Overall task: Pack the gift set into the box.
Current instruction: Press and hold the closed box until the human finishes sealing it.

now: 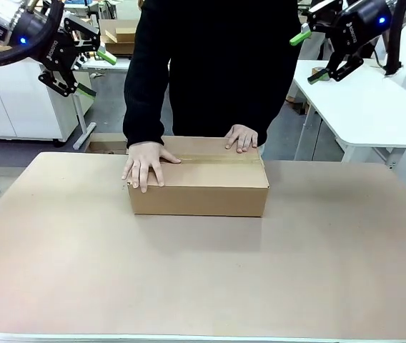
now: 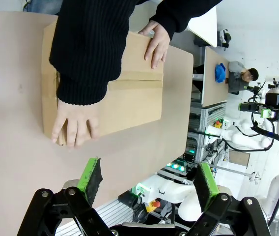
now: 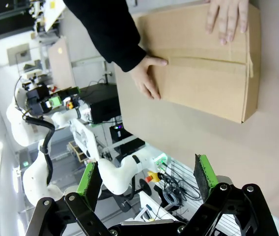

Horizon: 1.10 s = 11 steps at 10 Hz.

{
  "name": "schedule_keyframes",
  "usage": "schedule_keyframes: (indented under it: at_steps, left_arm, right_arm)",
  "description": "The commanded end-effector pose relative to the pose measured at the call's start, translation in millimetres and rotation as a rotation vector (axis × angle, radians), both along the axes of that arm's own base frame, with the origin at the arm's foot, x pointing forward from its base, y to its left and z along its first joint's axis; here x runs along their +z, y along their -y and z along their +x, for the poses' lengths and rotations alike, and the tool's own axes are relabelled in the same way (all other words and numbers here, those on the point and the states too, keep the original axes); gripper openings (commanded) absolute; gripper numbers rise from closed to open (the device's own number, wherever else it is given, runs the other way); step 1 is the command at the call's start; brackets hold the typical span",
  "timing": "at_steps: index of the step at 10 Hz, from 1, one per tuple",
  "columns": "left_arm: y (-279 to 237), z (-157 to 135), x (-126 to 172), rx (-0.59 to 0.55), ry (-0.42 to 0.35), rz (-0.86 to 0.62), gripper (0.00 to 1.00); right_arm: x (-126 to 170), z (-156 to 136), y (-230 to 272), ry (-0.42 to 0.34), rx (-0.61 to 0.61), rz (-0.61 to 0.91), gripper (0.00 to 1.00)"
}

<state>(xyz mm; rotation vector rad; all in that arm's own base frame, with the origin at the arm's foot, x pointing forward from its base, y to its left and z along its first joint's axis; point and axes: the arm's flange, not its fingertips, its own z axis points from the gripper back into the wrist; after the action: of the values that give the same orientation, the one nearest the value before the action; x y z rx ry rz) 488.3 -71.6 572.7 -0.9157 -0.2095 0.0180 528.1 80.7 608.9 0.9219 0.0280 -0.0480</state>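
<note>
Front view: your left gripper (image 1: 92, 71) is hanging high at the upper left, well above the table (image 1: 189, 286). Its green-padded fingers are standing wide apart with nothing between them. Your right gripper (image 1: 310, 56) is hanging just as high at the upper right, and it too is spread wide and carrying nothing.

Below and between them, the box (image 1: 203, 182) is sitting on the middle of the table, toward the far side. Its long axis is running across the table, from your left arm's side to your right arm's side. Its top flaps are lying shut, with a tape strip (image 1: 214, 158) along the seam.

A person at the far edge is pressing both hands flat on the top. One hand (image 1: 144, 163) is resting at the corner nearer your left arm, and the other hand (image 1: 242, 136) is resting near the far edge, toward your right arm.

From each gripper the box is lying downward and inward toward the centre, well apart from both. Neither arm looks clearly nearer. Whether the gift set is already inside the shut box cannot be told.
</note>
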Motion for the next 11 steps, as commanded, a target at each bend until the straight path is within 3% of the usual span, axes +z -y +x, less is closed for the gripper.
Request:
schedule_keyframes:
  at_steps: [1, 11]
  left_arm:
    - [-1.2, -2.3, 1.8, 0.001, -0.009, 0.006, 1.0]
    - [-1.2, -2.3, 1.8, 0.001, -0.009, 0.006, 1.0]
  right_arm:
    - [1.9, -0.9, -0.8, -0.003, -0.015, -0.012, 1.0]
    - [1.9, -0.9, -0.8, -0.003, -0.015, -0.012, 1.0]
